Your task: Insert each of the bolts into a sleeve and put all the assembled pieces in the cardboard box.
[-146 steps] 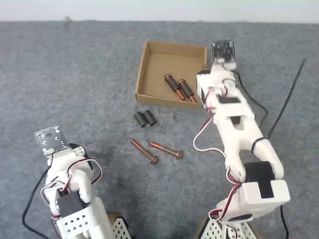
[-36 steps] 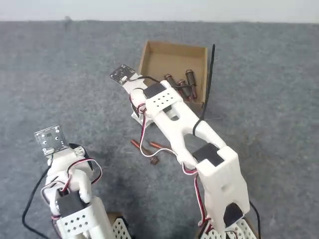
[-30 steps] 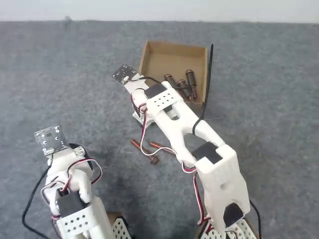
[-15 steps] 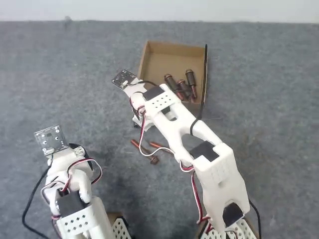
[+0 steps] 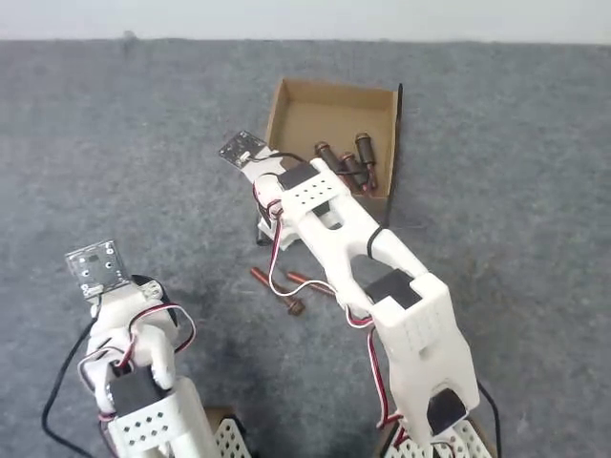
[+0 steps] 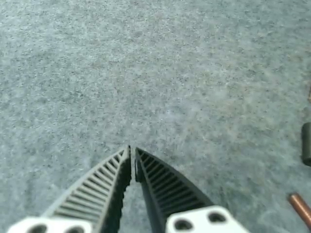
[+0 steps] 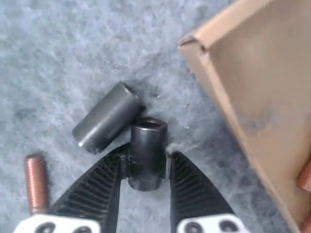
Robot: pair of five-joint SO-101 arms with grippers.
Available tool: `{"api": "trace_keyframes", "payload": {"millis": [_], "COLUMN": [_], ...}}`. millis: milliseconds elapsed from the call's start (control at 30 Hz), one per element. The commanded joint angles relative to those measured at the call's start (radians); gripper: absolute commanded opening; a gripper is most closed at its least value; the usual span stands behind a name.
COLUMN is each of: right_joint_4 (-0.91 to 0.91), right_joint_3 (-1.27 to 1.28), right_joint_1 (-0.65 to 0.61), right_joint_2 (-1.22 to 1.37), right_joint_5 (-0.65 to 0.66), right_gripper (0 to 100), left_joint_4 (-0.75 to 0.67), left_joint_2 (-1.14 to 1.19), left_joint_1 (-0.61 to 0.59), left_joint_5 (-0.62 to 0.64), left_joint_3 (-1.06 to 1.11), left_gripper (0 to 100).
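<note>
Surface: grey carpet (image 5: 143,124) | On it: cardboard box (image 5: 334,86), two dark sleeves (image 7: 104,119), two copper bolts (image 5: 270,284)

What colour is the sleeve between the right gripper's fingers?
The sleeve is dark grey, almost black; clearest in the right wrist view.

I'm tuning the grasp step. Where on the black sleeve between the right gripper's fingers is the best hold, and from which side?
Hold the sleeve across its round wall, about mid-length, coming in from above, as the right gripper does. That leaves the bore free for insertion, and the fingers should pass clear of the second sleeve lying angled beside it.
</note>
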Motion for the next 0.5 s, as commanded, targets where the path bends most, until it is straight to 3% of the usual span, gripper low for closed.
{"api": "trace_keyframes", "payload": {"millis": [0,233,467], "right_joint_4": [0.076,0.260,0.239], "right_joint_3": [-0.029,-0.021,0.190], "right_joint_1": [0.024,0.125,0.265], "right_joint_2": [-0.041,-0.196,-0.395], "right_joint_5": [0.009,-0.018,-0.058], "right_gripper": [0.7,0.7,0.7], "left_joint_4": [0.002,0.002,0.002], "left_joint_2": [-0.018,-0.018,-0.018], "left_joint_1": [-0.008,-0.008,-0.008], "left_joint_5": [-0.012,-0.012,-0.012], "left_joint_3": [-0.010,-0.010,-0.010], "left_gripper": [1,1,1]}}
